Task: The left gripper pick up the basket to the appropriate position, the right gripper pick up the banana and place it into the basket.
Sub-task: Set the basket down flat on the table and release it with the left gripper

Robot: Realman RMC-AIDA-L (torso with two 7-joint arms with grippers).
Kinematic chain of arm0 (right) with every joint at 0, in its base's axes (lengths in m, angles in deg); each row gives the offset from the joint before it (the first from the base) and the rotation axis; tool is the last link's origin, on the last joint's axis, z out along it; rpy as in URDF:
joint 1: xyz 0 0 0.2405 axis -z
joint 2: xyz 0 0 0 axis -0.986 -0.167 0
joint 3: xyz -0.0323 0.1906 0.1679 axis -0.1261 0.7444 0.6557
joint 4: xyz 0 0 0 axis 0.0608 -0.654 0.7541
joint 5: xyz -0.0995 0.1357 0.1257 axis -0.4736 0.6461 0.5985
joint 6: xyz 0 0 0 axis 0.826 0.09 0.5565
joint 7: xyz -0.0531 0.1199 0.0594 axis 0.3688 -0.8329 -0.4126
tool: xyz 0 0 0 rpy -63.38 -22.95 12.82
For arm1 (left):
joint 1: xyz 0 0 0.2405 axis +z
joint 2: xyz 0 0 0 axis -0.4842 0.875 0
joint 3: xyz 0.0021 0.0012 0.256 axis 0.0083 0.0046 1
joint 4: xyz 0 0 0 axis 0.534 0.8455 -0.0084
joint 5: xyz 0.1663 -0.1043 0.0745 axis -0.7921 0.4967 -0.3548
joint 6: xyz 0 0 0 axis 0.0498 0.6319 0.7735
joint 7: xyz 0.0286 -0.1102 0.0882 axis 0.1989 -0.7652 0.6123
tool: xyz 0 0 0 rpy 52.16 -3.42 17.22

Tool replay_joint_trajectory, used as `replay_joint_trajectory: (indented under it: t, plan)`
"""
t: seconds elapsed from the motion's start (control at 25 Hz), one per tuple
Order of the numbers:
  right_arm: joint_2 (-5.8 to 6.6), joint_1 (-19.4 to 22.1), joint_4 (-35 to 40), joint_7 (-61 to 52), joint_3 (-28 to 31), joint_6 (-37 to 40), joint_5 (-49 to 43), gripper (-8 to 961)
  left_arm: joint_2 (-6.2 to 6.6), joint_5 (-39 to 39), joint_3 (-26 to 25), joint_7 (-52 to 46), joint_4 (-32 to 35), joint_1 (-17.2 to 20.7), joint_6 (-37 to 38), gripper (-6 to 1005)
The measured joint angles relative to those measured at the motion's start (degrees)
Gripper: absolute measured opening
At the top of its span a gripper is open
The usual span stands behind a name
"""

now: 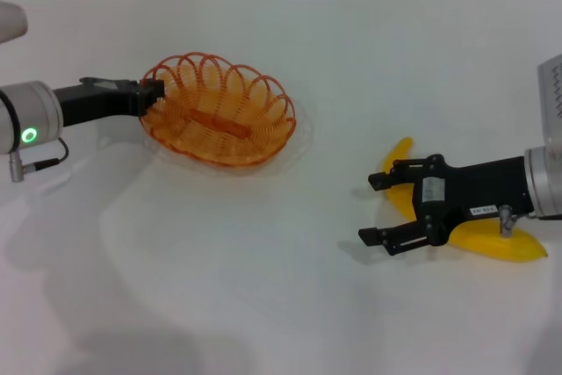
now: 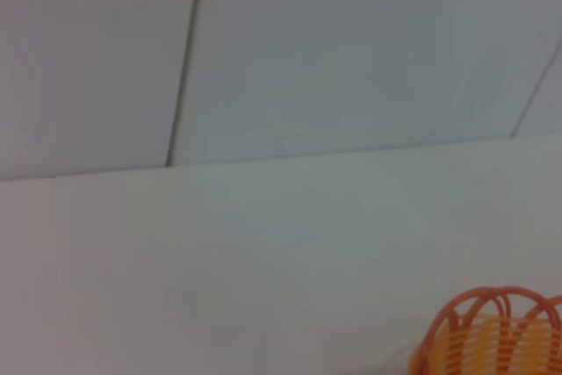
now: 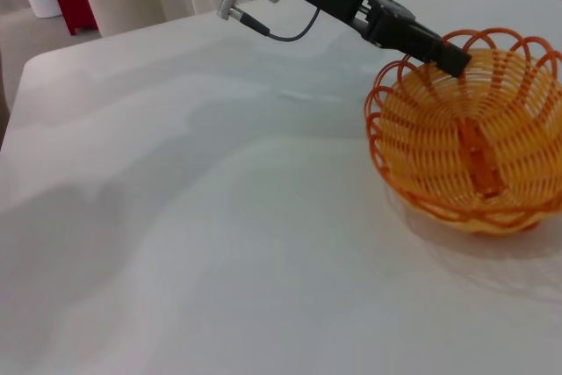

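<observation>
Your bench [image 1: 263, 305] carries little else. The basket [image 1: 219, 111] sits pinched at its rim by the left end effector [image 1: 154, 94], looking tilted; a weak rim hold could let it slip or swing. The banana [image 1: 492, 243] lies directly beneath the right end effector [image 1: 379, 208], whose fingers are spread; closing off-centre could roll it away. Nothing stands between them.

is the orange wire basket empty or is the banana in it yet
Empty: the orange looped-wire basket holds nothing; the yellow curved banana lies on the white table.
</observation>
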Motion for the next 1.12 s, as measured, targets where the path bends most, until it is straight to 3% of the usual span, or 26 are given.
replay_joint_trajectory:
  t: [1.12]
  plan:
    - [-0.09, -0.8, -0.2, -0.5, 0.6, 0.0, 0.3, 889, -0.30, 4.1, 0.3, 2.4, -4.0, 0.6, -0.5, 89]
